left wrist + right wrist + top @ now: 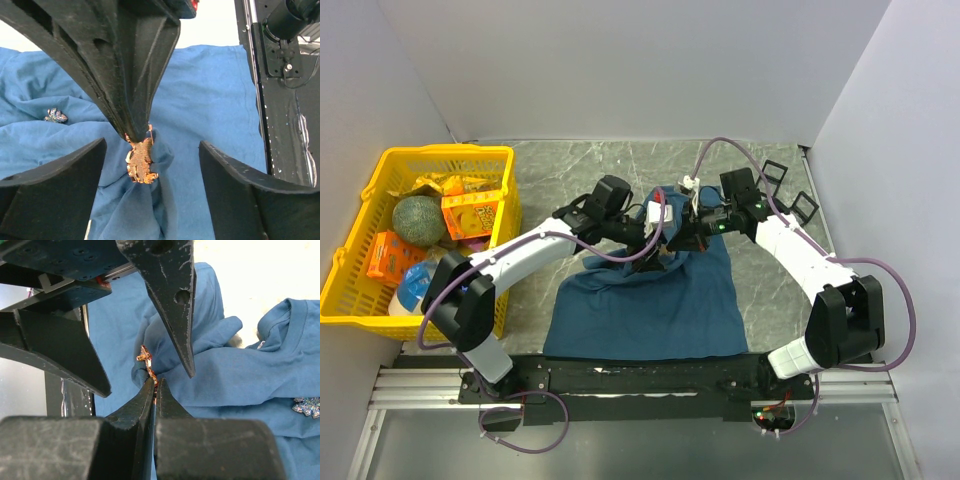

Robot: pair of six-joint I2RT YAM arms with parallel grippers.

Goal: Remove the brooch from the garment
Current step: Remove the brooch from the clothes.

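The dark teal-blue T-shirt (650, 300) lies spread on the table in front of the arms. A copper-gold brooch (140, 160) is pinned to a pulled-up fold of it. My right gripper (156, 382) is shut on the brooch (150, 367), with the cloth bunched against its tips. In the left wrist view its fingers (135, 90) come down from above onto the brooch. My left gripper (152, 150) is open, its jaws wide apart on either side of the brooch and the fold, touching neither. Both grippers meet over the shirt's upper part (665, 245).
A second, blue-silver brooch (56, 116) sits on the shirt to one side and also shows in the right wrist view (306, 406). A yellow basket (360, 195) of packets and a ball stands at the left. Two black frames (790, 195) lie at the back right.
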